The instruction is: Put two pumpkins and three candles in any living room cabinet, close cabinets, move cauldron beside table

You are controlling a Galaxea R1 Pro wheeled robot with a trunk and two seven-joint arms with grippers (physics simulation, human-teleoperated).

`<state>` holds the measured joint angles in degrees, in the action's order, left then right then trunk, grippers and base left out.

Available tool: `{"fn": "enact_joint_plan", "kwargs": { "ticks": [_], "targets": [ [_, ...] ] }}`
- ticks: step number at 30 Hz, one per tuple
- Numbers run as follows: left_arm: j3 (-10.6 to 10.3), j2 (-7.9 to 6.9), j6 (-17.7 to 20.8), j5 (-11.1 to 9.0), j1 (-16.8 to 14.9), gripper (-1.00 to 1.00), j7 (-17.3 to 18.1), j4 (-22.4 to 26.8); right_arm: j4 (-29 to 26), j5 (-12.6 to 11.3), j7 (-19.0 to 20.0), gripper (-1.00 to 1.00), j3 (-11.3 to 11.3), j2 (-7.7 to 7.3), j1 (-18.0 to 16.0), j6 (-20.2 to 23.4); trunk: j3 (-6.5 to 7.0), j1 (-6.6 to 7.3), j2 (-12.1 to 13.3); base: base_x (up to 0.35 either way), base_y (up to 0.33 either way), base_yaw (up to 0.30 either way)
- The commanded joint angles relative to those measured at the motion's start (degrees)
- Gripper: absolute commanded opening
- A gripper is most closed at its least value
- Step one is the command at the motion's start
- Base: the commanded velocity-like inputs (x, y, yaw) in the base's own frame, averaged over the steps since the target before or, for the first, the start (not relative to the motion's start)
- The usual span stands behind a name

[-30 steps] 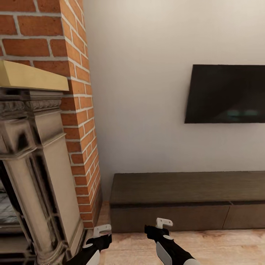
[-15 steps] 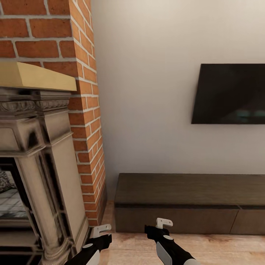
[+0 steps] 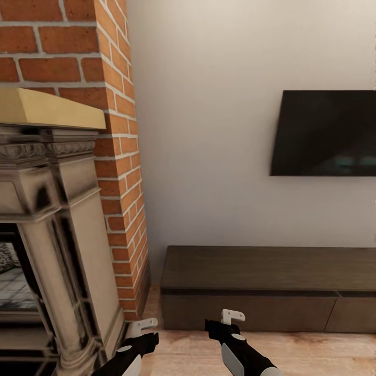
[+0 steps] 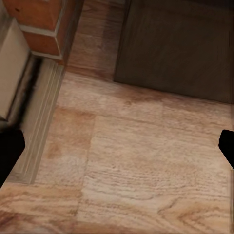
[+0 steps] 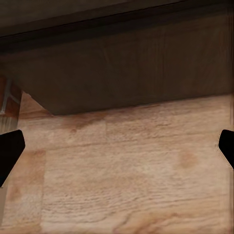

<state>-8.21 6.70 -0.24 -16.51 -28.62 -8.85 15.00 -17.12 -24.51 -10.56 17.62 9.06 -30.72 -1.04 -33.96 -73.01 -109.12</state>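
Note:
The long, low dark-brown cabinet stands against the white wall ahead, its flat drawer fronts all flush and shut. My left gripper hovers low over the wood floor near the cabinet's left corner. It is open, with nothing between its fingers. My right gripper hangs just in front of the cabinet's front face, also open and holding nothing. The pumpkins, candles, cauldron and coffee table are out of view.
A stone fireplace with a yellow mantel and a red brick chimney column fills the left side, close to my left arm. A black TV hangs on the wall above the cabinet. Light wood floor lies before the cabinet.
The whole picture has shifted a little to the right, so the camera has turned left, showing more of the fireplace. Both arms hold the same pose.

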Motion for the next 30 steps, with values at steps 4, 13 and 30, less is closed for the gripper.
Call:
{"fn": "enact_joint_plan", "kwargs": {
  "ticks": [4,13,30],
  "targets": [
    [-0.5,-0.02,0.0,-0.5,0.0,1.00,-0.4,0.0,0.0,-0.5,-0.3,1.00,0.5,-0.05,0.0,-0.1,-0.06,0.01,0.0,0.000,-0.146,0.000],
    [-0.5,-0.02,0.0,-0.5,0.0,1.00,-0.4,0.0,0.0,-0.5,-0.2,1.00,0.5,-0.08,0.0,-0.1,-0.06,0.01,0.0,0.000,-0.016,-0.059],
    [-0.5,-0.02,0.0,-0.5,0.0,1.00,-0.4,0.0,0.1,-0.6,-0.3,1.00,0.5,-0.01,0.0,-0.1,-0.06,0.01,0.0,0.000,-0.033,-0.003]
  ]
}}
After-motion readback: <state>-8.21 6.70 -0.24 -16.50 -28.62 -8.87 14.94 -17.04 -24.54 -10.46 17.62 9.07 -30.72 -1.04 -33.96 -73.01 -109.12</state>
